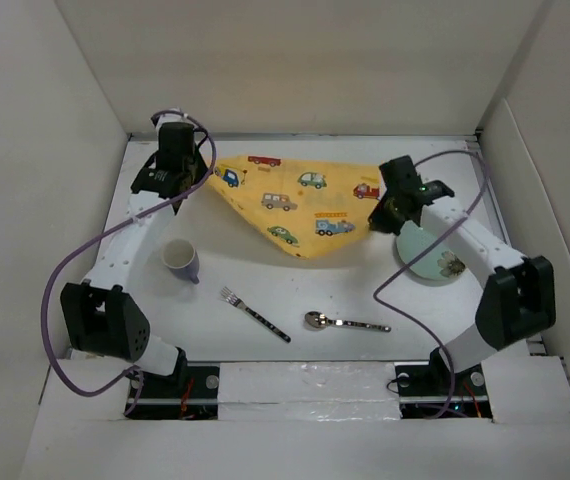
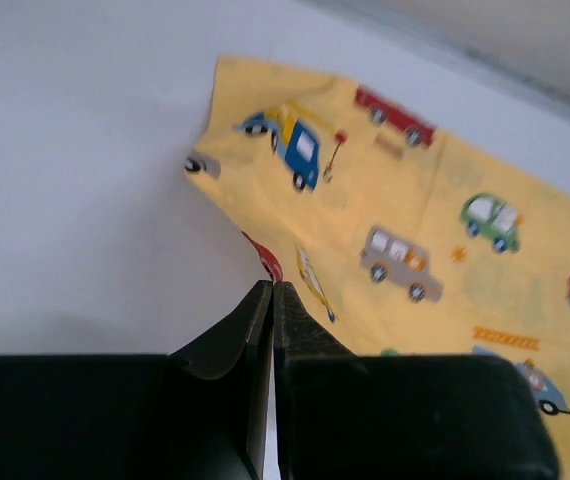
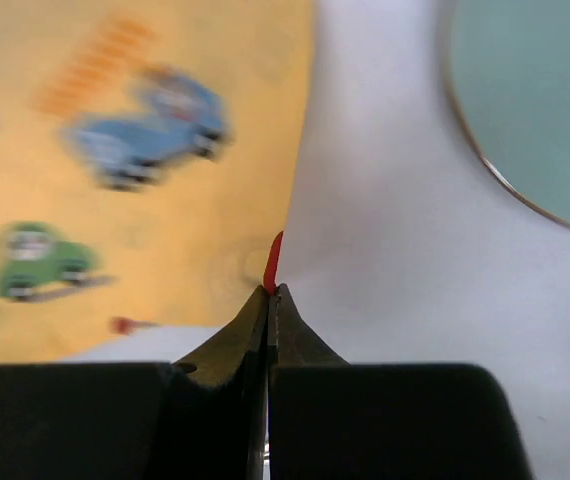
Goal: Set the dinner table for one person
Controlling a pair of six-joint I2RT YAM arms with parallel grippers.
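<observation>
A yellow cloth printed with cartoon cars hangs in the air between my two grippers, over the back middle of the white dinner table. My left gripper is shut on the cloth's left corner; in the left wrist view its jaws pinch the cloth at its edge. My right gripper is shut on the cloth's right edge; in the right wrist view a red-printed bit of cloth sticks out between the tips.
A purple mug with a whitish inside stands at the left. A fork and a spoon lie near the front middle. A pale green plate lies at the right, partly under my right arm, also in the right wrist view. White walls surround the table.
</observation>
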